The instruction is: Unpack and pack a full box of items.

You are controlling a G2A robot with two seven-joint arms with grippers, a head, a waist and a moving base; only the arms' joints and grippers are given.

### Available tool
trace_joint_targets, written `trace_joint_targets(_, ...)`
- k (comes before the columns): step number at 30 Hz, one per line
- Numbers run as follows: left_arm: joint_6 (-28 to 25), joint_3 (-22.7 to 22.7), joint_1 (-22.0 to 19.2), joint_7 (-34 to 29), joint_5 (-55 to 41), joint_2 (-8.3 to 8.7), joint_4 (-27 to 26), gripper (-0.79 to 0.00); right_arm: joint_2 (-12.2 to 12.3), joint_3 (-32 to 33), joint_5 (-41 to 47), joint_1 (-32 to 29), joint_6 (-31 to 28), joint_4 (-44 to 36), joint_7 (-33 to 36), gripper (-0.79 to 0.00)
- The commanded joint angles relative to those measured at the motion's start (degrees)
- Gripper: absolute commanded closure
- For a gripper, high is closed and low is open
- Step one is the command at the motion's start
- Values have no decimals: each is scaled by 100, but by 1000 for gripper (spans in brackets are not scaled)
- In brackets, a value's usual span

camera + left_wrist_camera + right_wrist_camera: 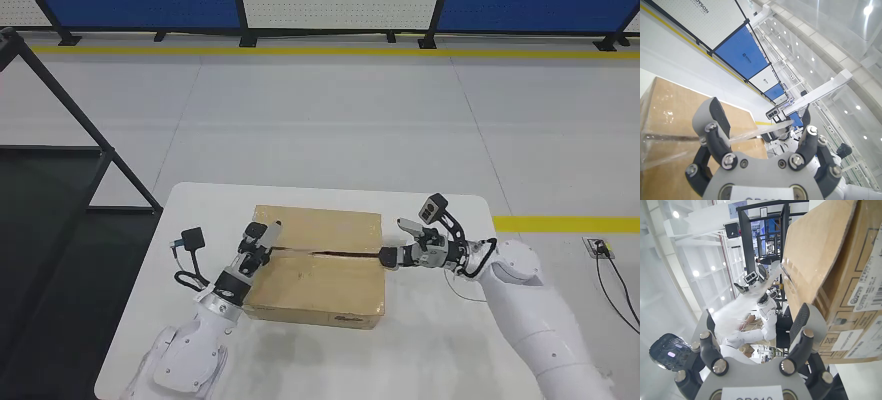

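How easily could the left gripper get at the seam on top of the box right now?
Probably yes. The left gripper is open just above its own end of the box, at the seam. Only a lifted strip of clear tape crosses between its fingers.

Left arm [205, 330] rises from near-left corner of surface [430, 340], forearm angled inward. Left claw [262, 238]: jaws wide apart. Right arm [530, 300] enters from right edge, elbow bent. Right claw [392, 256]: jaws spread. Claws face each other, well apart.
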Motion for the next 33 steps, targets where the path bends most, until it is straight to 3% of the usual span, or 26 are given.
trace_joint_targets(1,16,39,-35,-11,4,-13,31,-785,37,94,73,-83,42,-42,161,-785)
trace_joint_targets(13,37,90,-150,-78,-18,-67,156,-785,165,310,-9,-331,306,-339,126,-785)
trace_joint_targets(20,-105,-100,-60,-151,-296,-69,-9,-785,170,272,-32,-324,109,-498,255,-785)
trace_joint_targets(26,-300,-658,189,-277,-818,-23,-419,-785,174,252,-55,-273,37,-564,236,-785)
trace_joint_targets(33,-475,-1994,576,-433,-1636,84,-436,-785,192,325,-29,-259,-528,-646,360,-785)
